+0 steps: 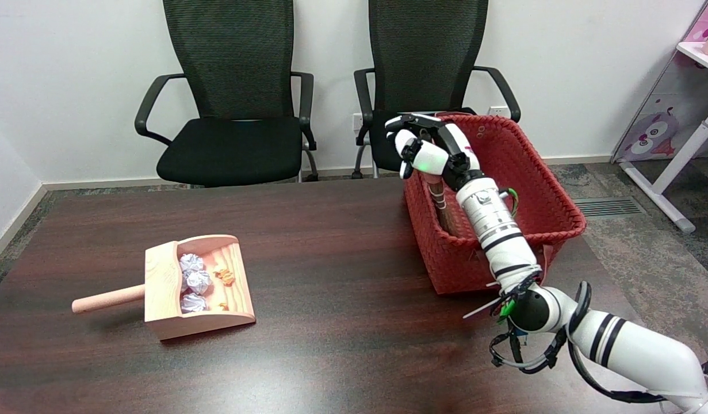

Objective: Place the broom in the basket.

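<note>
Dustpan [199, 286] left of basket [552, 190]

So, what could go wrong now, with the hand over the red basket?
1. The right hand seems to grip the broom above the basket; letting go high may tip it over the rim.
2. The forearm crosses the basket's near wall, so pulling back low could drag the basket along the table.

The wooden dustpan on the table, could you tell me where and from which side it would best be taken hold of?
Probably by the round handle of the wooden dustpan. It sticks out level from the pan's back wall toward the picture's left, with bare table around it, so a hand could close around it from above. Keeping the pan level should keep the crumpled paper balls from rolling out of the open front.
</note>
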Robot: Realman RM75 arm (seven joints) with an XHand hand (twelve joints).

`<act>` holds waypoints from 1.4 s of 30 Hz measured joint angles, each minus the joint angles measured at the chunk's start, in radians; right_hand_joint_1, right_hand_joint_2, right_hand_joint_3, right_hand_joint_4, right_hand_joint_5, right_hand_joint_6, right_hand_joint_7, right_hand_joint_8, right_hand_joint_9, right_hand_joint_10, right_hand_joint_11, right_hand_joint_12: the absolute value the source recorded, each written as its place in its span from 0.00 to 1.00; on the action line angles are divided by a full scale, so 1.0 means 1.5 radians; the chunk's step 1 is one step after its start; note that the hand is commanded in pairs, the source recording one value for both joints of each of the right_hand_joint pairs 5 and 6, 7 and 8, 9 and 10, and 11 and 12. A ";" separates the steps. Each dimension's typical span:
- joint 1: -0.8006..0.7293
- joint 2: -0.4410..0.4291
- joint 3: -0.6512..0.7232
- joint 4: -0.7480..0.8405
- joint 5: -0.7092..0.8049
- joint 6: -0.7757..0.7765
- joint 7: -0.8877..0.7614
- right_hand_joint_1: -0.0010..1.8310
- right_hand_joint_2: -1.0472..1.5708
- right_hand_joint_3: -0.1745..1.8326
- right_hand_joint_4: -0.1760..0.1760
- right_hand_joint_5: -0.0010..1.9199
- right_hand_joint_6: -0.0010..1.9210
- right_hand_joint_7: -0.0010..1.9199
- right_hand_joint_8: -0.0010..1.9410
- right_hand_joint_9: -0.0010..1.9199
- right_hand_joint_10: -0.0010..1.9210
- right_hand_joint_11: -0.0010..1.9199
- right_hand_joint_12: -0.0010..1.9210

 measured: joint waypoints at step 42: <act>-0.006 0.089 0.072 -0.259 -0.016 -0.015 -0.002 0.37 0.71 0.59 0.00 0.33 0.33 0.33 0.32 0.33 0.33 0.63 0.63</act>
